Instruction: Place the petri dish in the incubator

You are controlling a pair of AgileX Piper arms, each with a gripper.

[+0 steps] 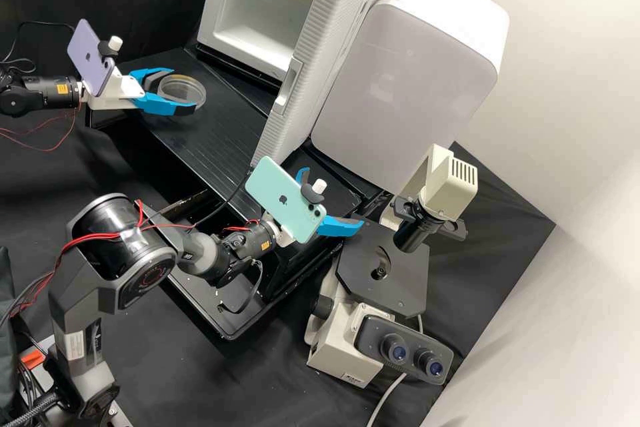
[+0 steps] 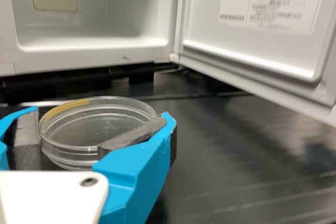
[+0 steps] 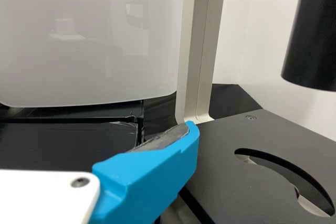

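Note:
A clear petri dish (image 1: 177, 88) (image 2: 89, 129) sits between the blue fingers of my left gripper (image 1: 181, 89) (image 2: 100, 119), which is shut on its rim, low over the black platform (image 1: 220, 127) at the back left. Just beyond it stands the white incubator (image 1: 257, 7) (image 2: 94, 30), its door (image 1: 320, 47) (image 2: 262, 35) swung open and the chamber bare. My right gripper (image 1: 337, 213) hangs open with nothing in it near the middle of the bench, over the edge of the microscope stage (image 3: 252, 150). One blue finger (image 3: 157, 161) shows in the right wrist view.
A second white box (image 1: 413, 73) stands right of the incubator door. A microscope (image 1: 387, 293) occupies the front right, its dark condenser (image 3: 315, 30) over the stage. The open door juts out between the two arms.

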